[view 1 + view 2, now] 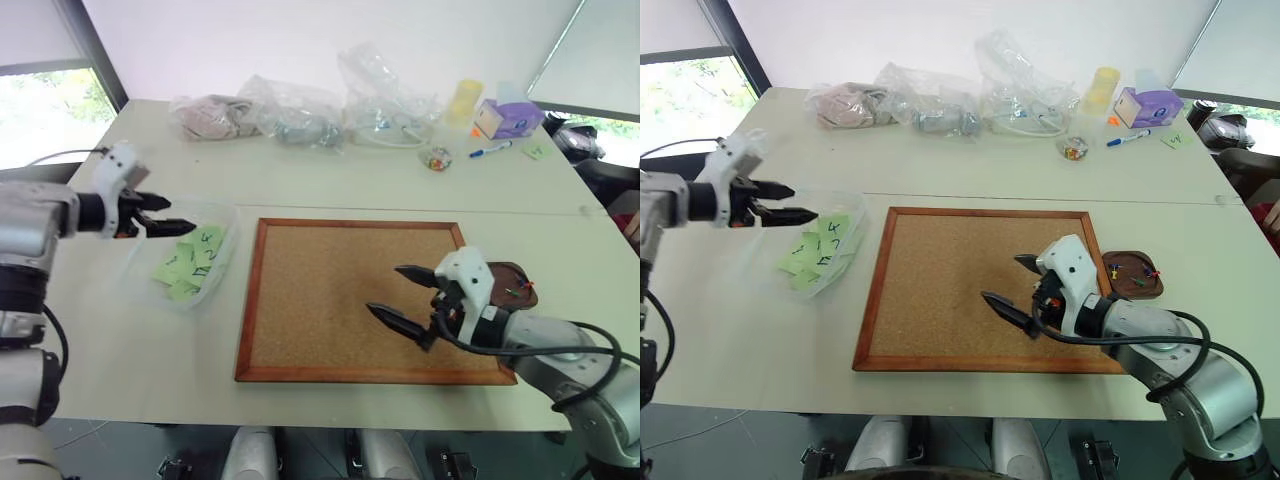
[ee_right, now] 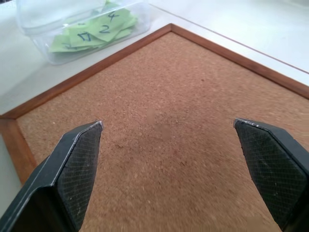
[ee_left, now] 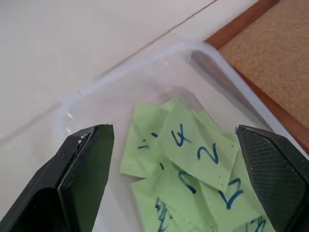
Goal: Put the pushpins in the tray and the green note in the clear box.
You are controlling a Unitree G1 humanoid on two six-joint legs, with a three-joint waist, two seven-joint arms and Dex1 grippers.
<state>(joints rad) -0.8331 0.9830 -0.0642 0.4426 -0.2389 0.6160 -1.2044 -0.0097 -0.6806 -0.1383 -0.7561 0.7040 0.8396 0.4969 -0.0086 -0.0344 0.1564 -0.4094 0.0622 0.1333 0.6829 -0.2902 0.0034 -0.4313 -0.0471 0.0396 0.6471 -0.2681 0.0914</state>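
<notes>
The green note [image 3: 200, 145] marked "4" and "2" lies on top of other green notes inside the clear box [image 1: 228, 216], left of the cork board. My left gripper [image 1: 178, 216] hovers open just above the box's left side, with nothing between its fingers [image 3: 87, 164]. The small brown tray [image 1: 1132, 287] sits at the board's right edge with tiny pushpins [image 1: 1124, 269] lying in it. My right gripper [image 1: 385, 290] stands open and empty over the right part of the cork board, beside the tray.
The wood-framed cork board [image 1: 330, 300] fills the table's middle. Along the far edge lie clear plastic bags [image 1: 300, 115], a small jar of pins [image 1: 436, 158], a yellow cup [image 1: 463, 100], a purple box [image 1: 510, 118], a marker [image 1: 490, 150] and another green note [image 1: 537, 152].
</notes>
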